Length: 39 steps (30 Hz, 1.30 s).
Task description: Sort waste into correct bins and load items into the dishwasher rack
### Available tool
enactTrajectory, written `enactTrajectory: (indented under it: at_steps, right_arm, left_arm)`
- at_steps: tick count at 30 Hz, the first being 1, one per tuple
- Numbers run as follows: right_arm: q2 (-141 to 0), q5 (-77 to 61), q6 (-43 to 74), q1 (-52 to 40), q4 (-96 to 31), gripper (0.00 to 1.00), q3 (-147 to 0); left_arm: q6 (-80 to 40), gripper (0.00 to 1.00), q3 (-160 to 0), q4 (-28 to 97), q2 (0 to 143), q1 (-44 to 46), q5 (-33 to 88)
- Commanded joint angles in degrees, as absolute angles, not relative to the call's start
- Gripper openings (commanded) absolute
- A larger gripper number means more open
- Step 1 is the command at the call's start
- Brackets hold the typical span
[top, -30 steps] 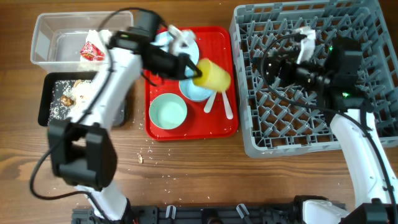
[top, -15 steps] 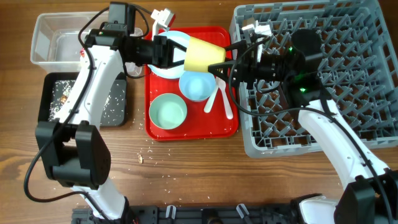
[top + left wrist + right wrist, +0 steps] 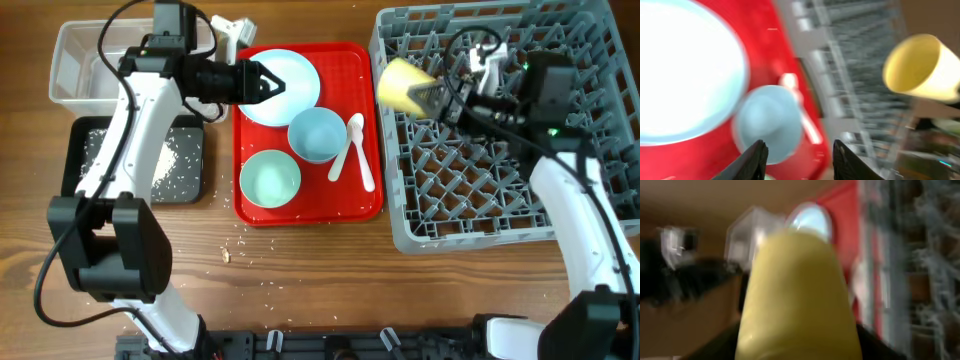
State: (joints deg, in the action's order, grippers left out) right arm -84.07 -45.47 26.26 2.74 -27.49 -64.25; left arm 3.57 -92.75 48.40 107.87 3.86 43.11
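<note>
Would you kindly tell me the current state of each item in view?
yellow cup: held sideways over the dishwasher rack, near its left edge
right gripper: shut on the yellow cup
left gripper: open, empty, over the white plate
blue bowl: upright, empty, on the red tray
green bowl: upright, empty, same tray
white spoon: lying on the tray

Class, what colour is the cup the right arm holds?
Yellow cup; clearest in the overhead view.

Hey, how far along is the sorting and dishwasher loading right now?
Early on. Done: crumbs sit in the black bin. In hand: the right claw holds the yellow cup over the edge of the rack; the left claw is open. Left: the plate, blue bowl, green bowl and spoon on the red tray.
</note>
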Motion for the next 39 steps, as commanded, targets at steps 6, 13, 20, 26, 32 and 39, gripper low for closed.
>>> enactTrajectory:
  at_steps: [6, 13, 20, 26, 32, 39]
  right_arm:
    - [-81.9, -0.5, 22.0, -10.7, -64.1, 0.48, -82.1]
    - [-92.8, -3.0, 19.0, -11.1, -74.3, 0.48, -82.0]
    - [-101.8, -4.1, 18.0, -11.1, -74.8, 0.78, -82.0]
    - [-100.2, -6.4, 15.4, -11.1, -73.4, 0.85, -90.9]
    - [-102.6, -12.5, 13.7, -19.4, -55.9, 0.75, -95.6]
    - [-118.4, -11.3, 18.2, -24.9, -47.8, 0.61, -95.6]
  left_arm:
    - [3.8, 0.45, -93.4, 47.5, 106.7, 4.1, 28.8]
    - [3.8, 0.45, -93.4, 49.0, 106.7, 4.1, 28.4]
    - [3.8, 0.45, -93.4, 49.7, 106.7, 4.1, 28.4]
    - [3.8, 0.46, -93.4, 49.7, 106.7, 4.1, 28.4]
    - [0.8, 0.45, -93.4, 49.1, 105.6, 2.5, 28.4]
    - [-9.9, 0.45, -93.4, 51.7, 100.1, -5.9, 14.5]
